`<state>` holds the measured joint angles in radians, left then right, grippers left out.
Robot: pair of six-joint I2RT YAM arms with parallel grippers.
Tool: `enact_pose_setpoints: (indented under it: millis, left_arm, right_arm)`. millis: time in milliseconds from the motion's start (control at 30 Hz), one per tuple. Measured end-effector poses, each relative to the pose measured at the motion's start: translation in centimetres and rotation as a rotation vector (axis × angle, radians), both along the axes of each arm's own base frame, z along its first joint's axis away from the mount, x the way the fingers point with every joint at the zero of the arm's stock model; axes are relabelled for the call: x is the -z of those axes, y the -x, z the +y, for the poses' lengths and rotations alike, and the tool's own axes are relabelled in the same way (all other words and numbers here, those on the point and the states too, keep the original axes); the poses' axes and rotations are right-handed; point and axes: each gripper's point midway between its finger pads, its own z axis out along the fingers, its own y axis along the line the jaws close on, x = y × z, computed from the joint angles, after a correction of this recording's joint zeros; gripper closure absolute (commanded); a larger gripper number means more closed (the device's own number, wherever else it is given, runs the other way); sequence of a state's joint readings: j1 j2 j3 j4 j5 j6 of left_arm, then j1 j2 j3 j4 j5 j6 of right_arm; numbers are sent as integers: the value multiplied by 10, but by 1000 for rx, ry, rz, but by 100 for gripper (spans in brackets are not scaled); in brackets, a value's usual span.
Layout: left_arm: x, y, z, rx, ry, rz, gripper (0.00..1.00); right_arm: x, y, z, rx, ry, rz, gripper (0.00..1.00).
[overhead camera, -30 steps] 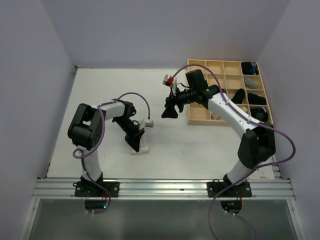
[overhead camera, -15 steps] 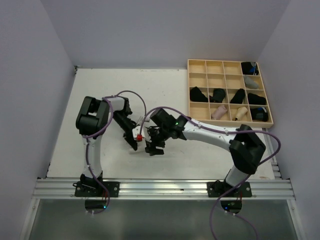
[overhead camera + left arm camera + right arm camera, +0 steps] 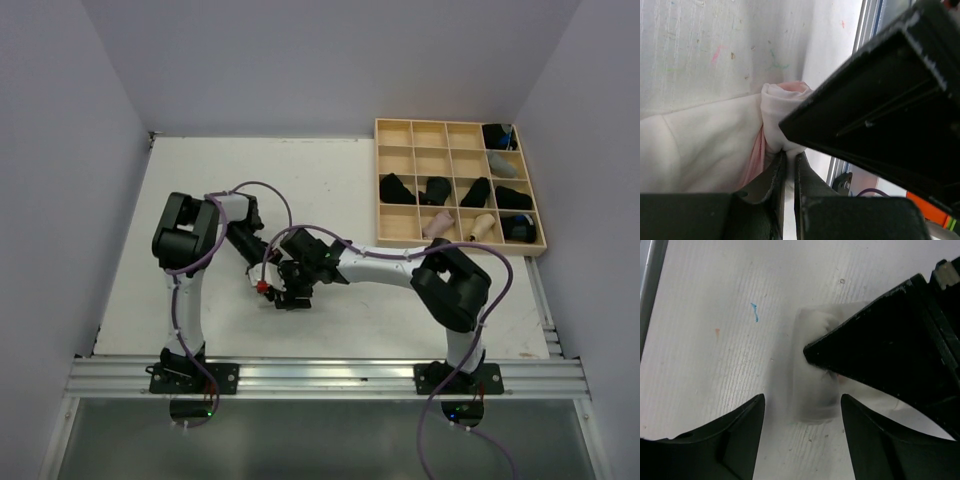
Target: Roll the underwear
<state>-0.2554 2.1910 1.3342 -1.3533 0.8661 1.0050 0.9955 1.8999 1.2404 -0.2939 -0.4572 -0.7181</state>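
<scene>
While earlier beside the tray (image 3: pixel 378 180), right end effector (image 3: pixel 801 402) now over underwear (image 3: pixel 812 365).

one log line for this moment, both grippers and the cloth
left gripper: shut on whitish underwear | right gripper: open, over its rolled end | stage: roll partly formed, on table

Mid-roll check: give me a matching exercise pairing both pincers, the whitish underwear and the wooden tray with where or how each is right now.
1. left pincer
2. right pincer
3. whitish underwear
4. wooden tray

A. open, over the rolled end
B. at the far right corner of the table
C. partly rolled, one end in a tight roll
D. shut on the underwear

Pairs: 1-D, 2-A, 3-C, 4-B
</scene>
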Motion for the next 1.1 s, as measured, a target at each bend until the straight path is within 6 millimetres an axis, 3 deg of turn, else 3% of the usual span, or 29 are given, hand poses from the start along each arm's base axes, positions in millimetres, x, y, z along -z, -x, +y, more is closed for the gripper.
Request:
enact_pose_setpoints:
  millis: [133,233,267,367,567,667,767,933,1033,1100]
  left_arm:
    - [0,0,0,0,-1,3,89]
    - [0,0,0,0,-1,3,88]
    - [0,0,0,0,-1,3,86]
    - [0,-1,0,-5,-6,5,80]
    - [-6,-2,2,-5,-11,-50,67]
    - [-12,-20,2,2,1,-189,62]
    - [-32,-60,3,-29,27,-384,59]
    - [-93,-131,22,-184,56,-710,55]
    - [-126,-146,45,-287,49,-887,53]
    - [-142,-138,60,-340,30,-1005,52]
  right_arm:
    - [2,1,8,-18,-13,-12,44]
    - [7,2,11,-29,-14,-18,60]
    - [9,1,12,-30,-17,-21,70]
    - [13,-4,15,-24,-28,-23,83]
    - [12,0,18,-35,-46,18,99]
    - [12,2,20,-46,-60,53,100]
    - [12,9,19,-67,-65,111,100]
    - [12,23,14,-66,-46,231,100]
    - [12,25,17,-29,-21,342,100]
    - [11,23,21,4,-7,424,100]
